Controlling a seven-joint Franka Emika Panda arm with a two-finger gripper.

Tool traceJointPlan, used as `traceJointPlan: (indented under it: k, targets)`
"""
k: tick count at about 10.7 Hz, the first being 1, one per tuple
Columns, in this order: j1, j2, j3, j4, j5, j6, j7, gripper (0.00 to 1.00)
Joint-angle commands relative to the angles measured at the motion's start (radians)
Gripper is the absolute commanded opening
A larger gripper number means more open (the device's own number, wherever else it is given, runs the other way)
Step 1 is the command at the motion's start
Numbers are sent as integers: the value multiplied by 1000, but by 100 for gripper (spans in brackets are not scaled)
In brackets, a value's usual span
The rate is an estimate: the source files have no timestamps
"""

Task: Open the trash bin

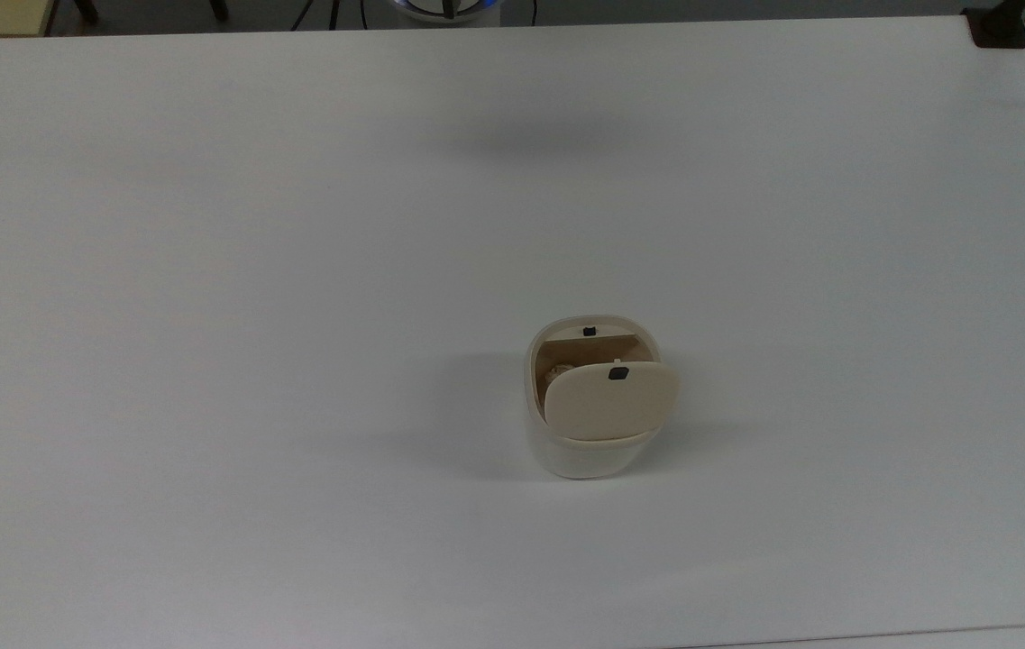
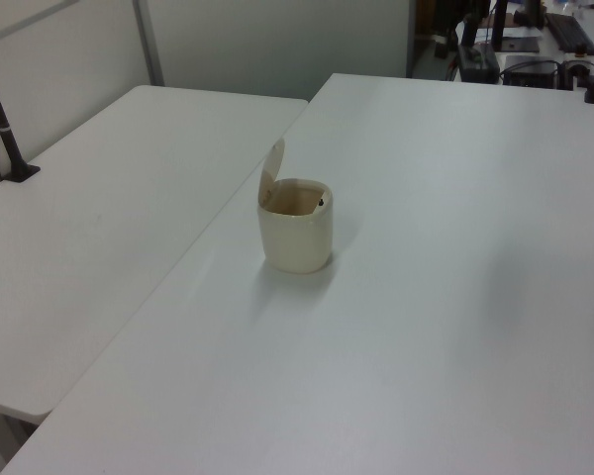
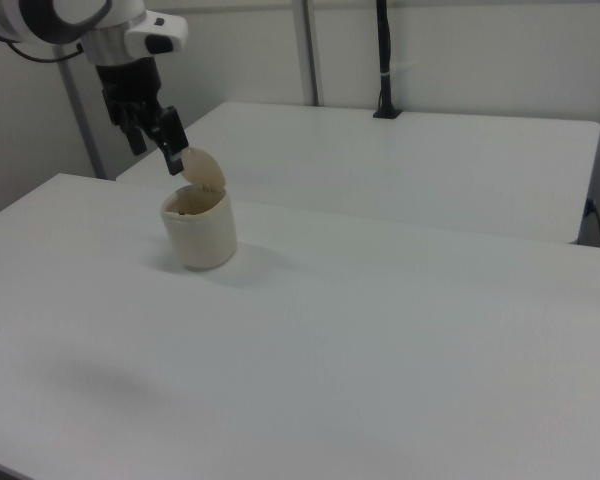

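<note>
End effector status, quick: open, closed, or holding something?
End effector: open; it hangs at the right view's upper left of the trash bin, whose lid stands raised.
</note>
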Motion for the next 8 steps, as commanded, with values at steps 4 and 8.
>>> traceJointPlan:
  k: [4,8]
  targets:
    - [11,56,-52,59,-27,-12,-186,100]
    - [22,70,-49,61,-30,-12,-183,100]
